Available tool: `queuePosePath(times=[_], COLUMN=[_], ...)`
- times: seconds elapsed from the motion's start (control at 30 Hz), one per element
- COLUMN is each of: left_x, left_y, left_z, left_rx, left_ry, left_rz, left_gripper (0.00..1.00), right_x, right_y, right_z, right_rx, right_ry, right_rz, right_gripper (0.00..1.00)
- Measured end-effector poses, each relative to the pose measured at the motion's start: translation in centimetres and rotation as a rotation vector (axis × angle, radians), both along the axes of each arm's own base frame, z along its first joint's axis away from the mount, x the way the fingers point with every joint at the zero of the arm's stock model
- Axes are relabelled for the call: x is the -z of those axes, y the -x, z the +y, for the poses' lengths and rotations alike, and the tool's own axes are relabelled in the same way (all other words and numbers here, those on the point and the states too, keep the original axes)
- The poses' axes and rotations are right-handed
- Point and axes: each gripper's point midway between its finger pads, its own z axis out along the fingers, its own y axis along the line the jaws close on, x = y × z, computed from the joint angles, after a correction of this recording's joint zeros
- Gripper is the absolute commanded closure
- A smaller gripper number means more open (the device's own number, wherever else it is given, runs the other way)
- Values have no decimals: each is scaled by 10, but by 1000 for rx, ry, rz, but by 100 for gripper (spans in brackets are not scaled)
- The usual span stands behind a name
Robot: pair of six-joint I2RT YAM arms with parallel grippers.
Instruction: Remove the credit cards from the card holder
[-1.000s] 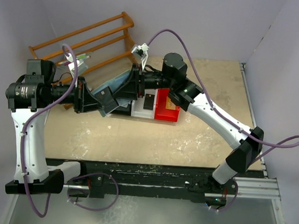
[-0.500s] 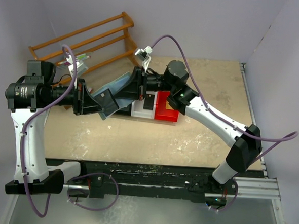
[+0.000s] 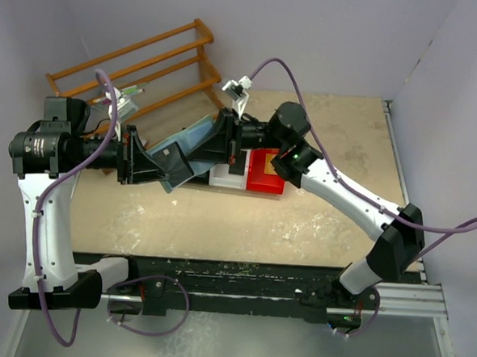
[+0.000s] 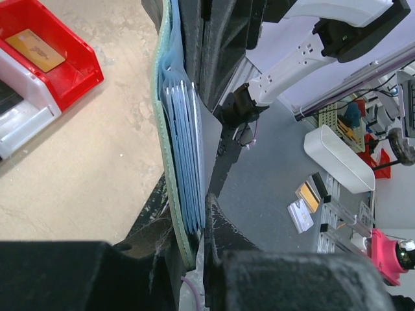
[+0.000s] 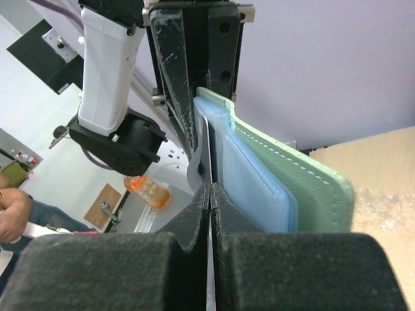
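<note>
Jaws of right gripper [image 5: 209,189] clenched on the edge of a silvery card [image 4: 216,146], thin sheet caught between both pads. Card lies against the blue pockets of the card holder [image 5: 305,194], just ahead of those jaws; whether it is clear of its pocket, can't tell. Left gripper [image 4: 191,217] opposite, jaws clamped on the holder's green cover, holding it on edge above the table [image 3: 300,223]. Below and beside the right jaws: red bin [image 4: 81,71] with an orange card [image 4: 35,50] flat inside, white bin [image 4: 26,123] touching it. Wooden rack [image 3: 132,59] behind the left jaws.
</note>
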Motion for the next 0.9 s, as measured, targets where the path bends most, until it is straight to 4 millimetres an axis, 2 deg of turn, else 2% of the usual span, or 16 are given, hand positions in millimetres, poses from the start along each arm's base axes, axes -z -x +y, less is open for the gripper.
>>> queuePosePath(times=[0.17,0.33,0.6,0.77,0.9], left_x=[-5,-6,-4,-4,-5], left_y=[1,0,-2,-2,-1], left_z=[-2,-2,-1,-1,-1], left_rx=[13,14,7,7,6], left_ry=[17,19,7,8,6], left_rz=[-19,-24,-29,-28,-35], left_gripper=[87,94,95,94,94], right_x=[-1,1,-1,-3,-3], right_y=[7,9,12,13,12], right_z=[-5,-6,-5,-4,-4], right_rx=[-12,-19,-26,-27,-24], right_ry=[1,5,5,7,7], right_rz=[-4,6,6,6,9], right_gripper=[100,66,63,69,56])
